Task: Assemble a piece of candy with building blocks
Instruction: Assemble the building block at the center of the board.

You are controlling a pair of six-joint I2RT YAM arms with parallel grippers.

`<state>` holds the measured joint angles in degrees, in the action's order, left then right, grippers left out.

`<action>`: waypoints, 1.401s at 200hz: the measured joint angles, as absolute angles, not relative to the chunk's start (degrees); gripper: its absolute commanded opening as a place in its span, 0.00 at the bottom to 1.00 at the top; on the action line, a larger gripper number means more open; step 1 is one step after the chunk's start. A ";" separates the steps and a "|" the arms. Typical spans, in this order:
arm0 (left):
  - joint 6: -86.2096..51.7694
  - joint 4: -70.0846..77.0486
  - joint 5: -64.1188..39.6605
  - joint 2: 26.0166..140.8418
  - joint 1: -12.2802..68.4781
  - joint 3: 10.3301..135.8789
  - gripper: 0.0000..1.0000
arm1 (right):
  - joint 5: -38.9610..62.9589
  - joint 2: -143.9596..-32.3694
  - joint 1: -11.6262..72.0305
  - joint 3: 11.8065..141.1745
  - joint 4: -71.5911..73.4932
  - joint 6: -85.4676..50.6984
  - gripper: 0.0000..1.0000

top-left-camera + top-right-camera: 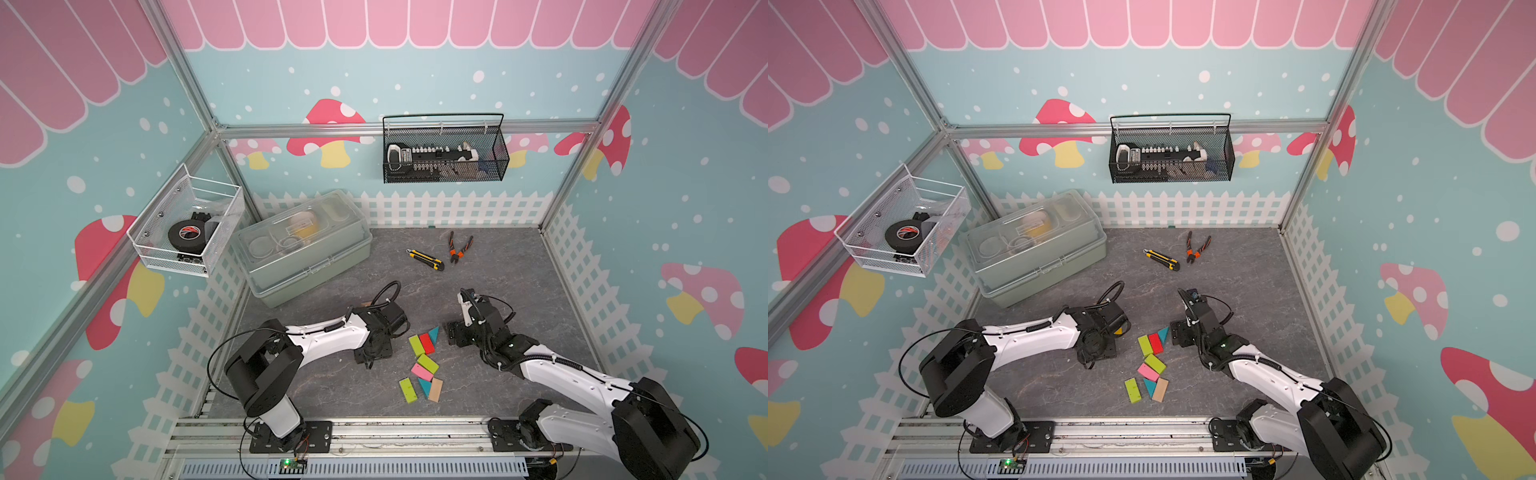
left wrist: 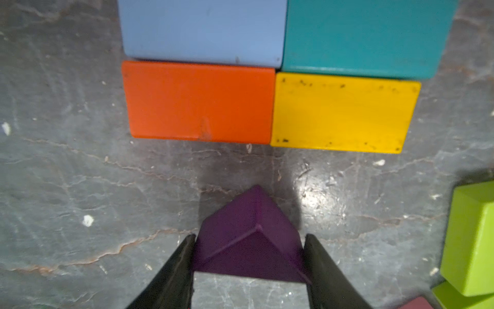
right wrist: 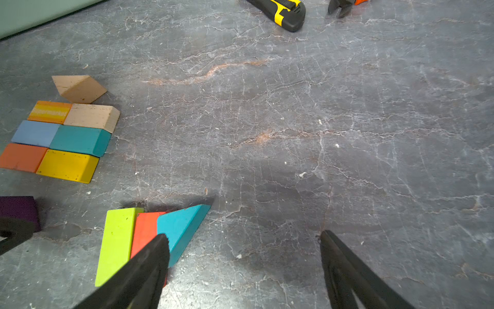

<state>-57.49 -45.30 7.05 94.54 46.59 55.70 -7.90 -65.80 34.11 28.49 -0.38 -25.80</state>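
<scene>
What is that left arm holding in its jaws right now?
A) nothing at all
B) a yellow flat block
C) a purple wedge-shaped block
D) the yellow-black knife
C: in the left wrist view the left gripper has its jaws pressed against both sides of the purple wedge.

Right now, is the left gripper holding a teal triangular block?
No. In the left wrist view the left gripper is shut on a purple wedge, its fingers pressed against both sides.

Sixteen building blocks (image 3: 80, 140) – one utility knife (image 1: 425, 259), one pliers (image 1: 458, 246).
</scene>
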 measured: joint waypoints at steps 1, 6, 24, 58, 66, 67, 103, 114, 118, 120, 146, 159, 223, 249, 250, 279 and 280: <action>-57.41 -45.30 7.01 94.56 46.57 55.70 0.36 | -7.90 -65.80 34.11 28.49 -0.36 -25.80 0.88; -57.21 -45.32 6.94 94.56 46.46 55.77 0.37 | -7.90 -65.80 34.11 28.49 -0.36 -25.80 0.88; -56.71 -45.32 6.63 94.74 46.15 56.01 0.38 | -7.90 -65.80 34.11 28.49 -0.36 -25.80 0.88; -55.66 -45.45 6.17 95.31 45.82 56.64 0.42 | -7.88 -65.80 34.11 28.29 0.03 -25.82 0.88; -55.35 -45.45 6.13 95.46 45.76 56.84 0.44 | -7.86 -65.82 34.11 28.21 0.12 -25.82 0.88; -55.27 -45.43 6.11 95.48 45.74 56.86 0.44 | -7.86 -65.82 34.11 28.21 0.10 -25.82 0.88; -54.43 -45.58 5.61 96.16 45.39 57.65 0.49 | -7.84 -65.93 34.11 28.14 0.14 -25.85 0.88; -54.13 -45.60 5.52 96.36 45.34 57.91 0.49 | -7.86 -65.93 34.11 28.14 0.16 -25.85 0.88; -53.98 -45.63 5.50 96.47 45.34 58.02 0.49 | -7.86 -65.93 34.11 28.14 0.19 -25.85 0.88; -53.98 -45.65 5.48 96.51 45.34 58.08 0.49 | -7.86 -65.93 34.11 28.14 0.19 -25.85 0.88; -53.69 -45.63 5.34 96.71 45.34 58.33 0.53 | -7.86 -65.93 34.11 28.14 0.23 -25.87 0.88; -53.69 -45.65 5.34 96.71 45.34 58.33 0.55 | -7.86 -65.93 34.11 28.14 0.23 -25.87 0.88; -53.65 -45.65 5.34 96.68 45.17 58.33 0.61 | -7.86 -65.93 34.11 28.14 0.23 -25.87 0.88; -53.65 -45.84 5.37 96.68 45.08 58.30 0.64 | -7.88 -65.93 34.11 28.12 0.23 -25.85 0.88; -53.63 -45.87 5.37 96.68 45.08 58.30 0.64 | -7.88 -65.93 34.11 28.12 0.23 -25.85 0.88; -53.58 -46.06 5.37 96.62 45.08 58.30 0.64 | -7.88 -65.93 34.11 28.12 0.23 -25.85 0.88; -53.58 -46.06 5.37 96.62 45.08 58.30 0.64 | -7.88 -65.93 34.11 28.12 0.23 -25.85 0.88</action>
<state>-53.58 -46.06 5.37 96.62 45.08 58.30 -7.88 -65.93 34.11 28.12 0.23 -25.85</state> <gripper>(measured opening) 0.640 0.877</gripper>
